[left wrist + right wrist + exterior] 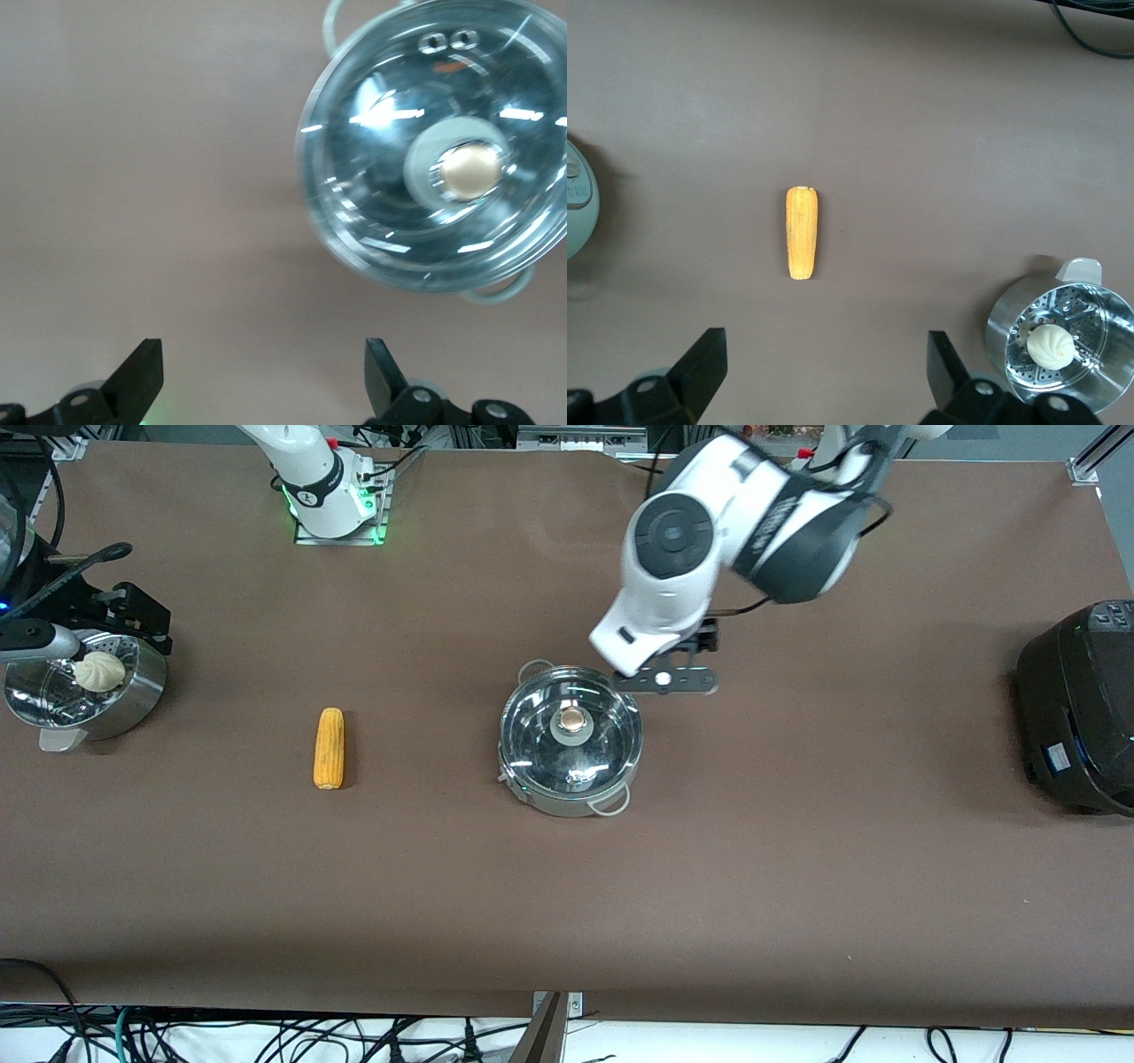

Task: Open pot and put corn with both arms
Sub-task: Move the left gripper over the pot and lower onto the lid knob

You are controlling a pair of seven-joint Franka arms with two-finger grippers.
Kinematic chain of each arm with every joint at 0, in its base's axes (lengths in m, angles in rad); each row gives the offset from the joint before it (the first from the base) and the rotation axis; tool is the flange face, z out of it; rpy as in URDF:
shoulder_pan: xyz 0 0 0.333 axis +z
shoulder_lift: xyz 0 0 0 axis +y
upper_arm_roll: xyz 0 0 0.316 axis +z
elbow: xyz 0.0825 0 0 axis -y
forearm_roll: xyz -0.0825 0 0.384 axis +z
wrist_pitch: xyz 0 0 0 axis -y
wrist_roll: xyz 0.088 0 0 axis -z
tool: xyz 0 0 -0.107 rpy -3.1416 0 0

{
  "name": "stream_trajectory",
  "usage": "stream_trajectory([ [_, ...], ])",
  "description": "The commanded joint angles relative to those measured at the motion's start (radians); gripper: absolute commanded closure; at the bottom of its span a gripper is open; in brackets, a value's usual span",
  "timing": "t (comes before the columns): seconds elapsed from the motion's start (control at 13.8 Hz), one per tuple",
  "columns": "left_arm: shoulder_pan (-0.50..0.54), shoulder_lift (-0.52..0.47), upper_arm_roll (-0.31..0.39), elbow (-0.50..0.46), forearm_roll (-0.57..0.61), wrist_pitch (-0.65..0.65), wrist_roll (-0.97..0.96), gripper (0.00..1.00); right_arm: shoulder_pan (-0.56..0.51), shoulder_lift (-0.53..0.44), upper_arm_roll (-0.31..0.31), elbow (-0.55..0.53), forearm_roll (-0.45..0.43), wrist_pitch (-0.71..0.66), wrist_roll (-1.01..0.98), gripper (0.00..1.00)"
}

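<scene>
Steamer bowl: perforated steel, at the right arm's end of the table, holding a white bun.
Right gripper: seen from the front camera; its wrist view shows it up in the air over bare table, fingers spread wide apart, nothing between them (corn and steamer bowl both lie in that view).
Corn: single yellow-orange cob, lying flat on the table between the steamer bowl and the pot, well apart from both.
Pot: shiny steel, near the middle of the table, two loop side handles; glass lid on, tan knob at the lid's centre.
Left gripper: in the air over the table just beside the pot's rim (toward the left arm's base), fingers wide apart, holding nothing, touching nothing.
Rice cooker: big, black, at the left arm's end of the table.
Table: brown surface.
</scene>
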Motion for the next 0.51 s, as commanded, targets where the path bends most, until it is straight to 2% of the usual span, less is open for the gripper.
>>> stream_trajectory([
  [0.0, -0.020, 0.069, 0.016, 0.065, 0.004, 0.096, -0.101, 0.00, -0.002, 0.002, -0.002, 0.004, 0.015, -0.019, 0.003, 0.00],
  [0.22, -0.039, 0.115, 0.014, 0.065, -0.006, 0.247, -0.215, 0.00, -0.008, 0.024, 0.000, 0.006, 0.029, -0.047, 0.000, 0.00],
  [0.44, -0.079, 0.158, 0.016, 0.065, 0.004, 0.278, -0.249, 0.00, -0.005, 0.044, 0.001, 0.004, 0.026, -0.081, -0.009, 0.00],
])
